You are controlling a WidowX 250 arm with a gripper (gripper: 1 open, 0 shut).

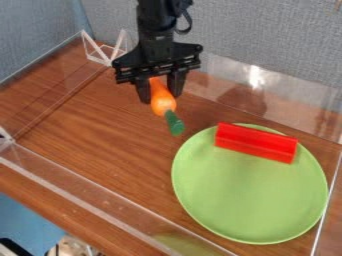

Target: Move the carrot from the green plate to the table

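Now: carrot (164, 105) clear of the green plate (254, 195), held over bare worktop (80, 110).
Claw (159, 92) clamped on the carrot's orange end, green stub hanging down toward the wood, red block (255, 142) on the plate. Risk: tapered toy, off-centre grip; releasing from height could let it bounce or roll back against the plate rim.

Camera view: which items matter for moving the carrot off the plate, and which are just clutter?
Job:
- carrot, held in the gripper above the table
- green plate, carrot no longer on it

Lying about:
- red block on the plate
- clear brace of the tray wall, back corner
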